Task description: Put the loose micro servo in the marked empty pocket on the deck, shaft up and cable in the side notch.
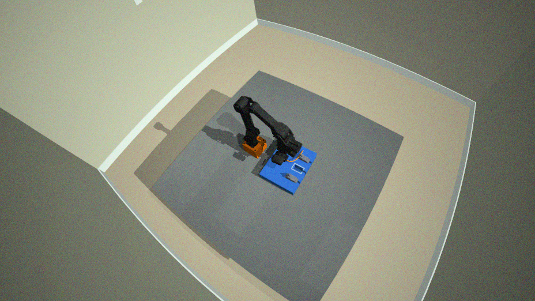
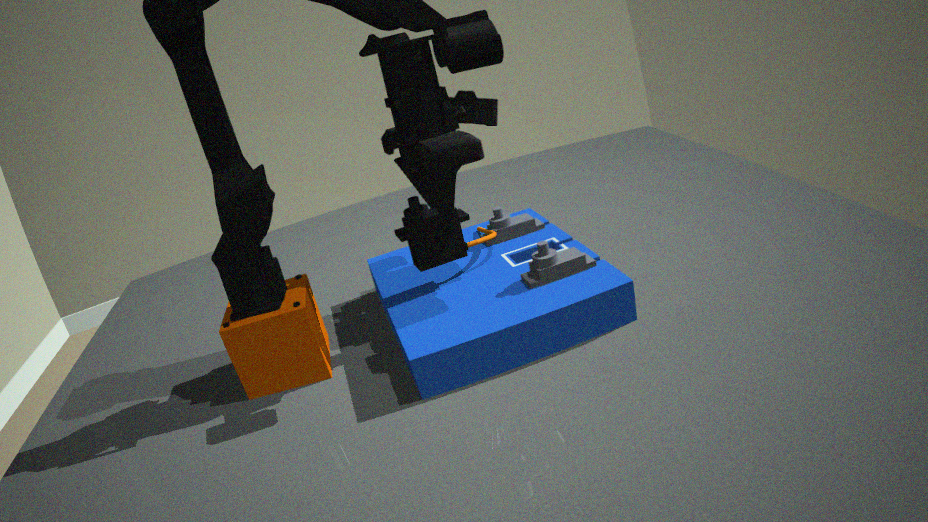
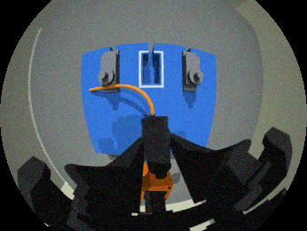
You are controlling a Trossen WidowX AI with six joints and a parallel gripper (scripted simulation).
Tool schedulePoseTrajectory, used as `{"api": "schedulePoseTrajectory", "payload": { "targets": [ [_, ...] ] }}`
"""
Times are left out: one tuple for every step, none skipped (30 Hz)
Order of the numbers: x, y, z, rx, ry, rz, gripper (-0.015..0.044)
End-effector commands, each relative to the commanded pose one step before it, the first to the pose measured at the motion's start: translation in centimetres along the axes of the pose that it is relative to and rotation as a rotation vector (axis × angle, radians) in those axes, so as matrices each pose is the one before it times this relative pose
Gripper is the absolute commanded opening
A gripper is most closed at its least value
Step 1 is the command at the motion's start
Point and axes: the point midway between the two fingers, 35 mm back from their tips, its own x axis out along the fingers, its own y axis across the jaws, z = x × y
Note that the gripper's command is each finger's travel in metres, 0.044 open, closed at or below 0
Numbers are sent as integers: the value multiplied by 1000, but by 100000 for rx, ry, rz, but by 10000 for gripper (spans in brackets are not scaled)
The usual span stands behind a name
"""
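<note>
My gripper (image 2: 429,223) (image 3: 156,138) (image 1: 279,158) is shut on the loose micro servo (image 2: 433,251) (image 3: 154,134), a dark block held a little above the blue deck (image 2: 493,318) (image 3: 200,110) (image 1: 278,177). Its orange cable (image 2: 483,237) (image 3: 127,87) curves out toward the far mounted servo. The marked empty pocket (image 2: 512,261) (image 3: 139,68), outlined in white, lies on the deck beyond the held servo, between the two mounted servos. The held servo is off to one side of the pocket, over bare deck.
Two grey servos sit mounted on the deck, one on each side of the pocket: the far one (image 2: 515,225) (image 3: 107,67) and the near one (image 2: 558,262) (image 3: 192,68). The arm's orange base (image 2: 279,337) (image 1: 254,146) stands beside the deck on the grey mat.
</note>
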Motion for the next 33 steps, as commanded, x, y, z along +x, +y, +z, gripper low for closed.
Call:
{"api": "schedulePoseTrajectory", "payload": {
  "targets": [
    [-100,36,-30,7863,-288,231,0],
    [0,0,0,0,0,0,0],
    [0,0,0,0,0,0,0],
    [0,0,0,0,0,0,0],
    [-2,0,68,0,-6,0,0],
    [-3,0,136,0,-11,0,0],
    [-4,0,197,0,-16,0,0],
    [-5,0,257,-1,-21,0,0],
    [-6,0,318,-1,-27,0,0],
    [-7,0,375,-1,-31,0,0],
    [-7,0,407,-1,-34,0,0],
    [-7,0,414,-1,-35,0,0],
    [-7,0,414,-1,-35,0,0],
    [-7,0,413,-1,-35,0,0],
    [-7,0,411,-1,-34,0,0],
    [-7,0,409,-1,-34,0,0],
    [-6,0,408,-1,-34,0,0],
    [-7,0,406,-1,-34,0,0],
    [-6,0,404,-1,-34,0,0],
    [-6,0,402,-1,-34,0,0],
    [-6,0,399,-1,-34,0,0],
    [-5,0,397,-1,-33,0,0],
    [-6,0,395,-1,-33,0,0],
    [-5,0,392,-1,-33,0,0],
    [-5,0,389,-1,-33,0,0],
    [-5,0,387,-1,-33,0,0],
    [0,0,386,-1,-33,0,0],
    [0,0,383,-1,-33,0,0],
    [-1,0,380,-1,-32,0,0],
    [-1,0,376,-1,-32,0,0],
    [-13,0,370,-1,-31,0,0],
    [-8,0,368,-1,-31,0,0],
    [-4,0,366,-1,-31,0,0]
  ]
}}
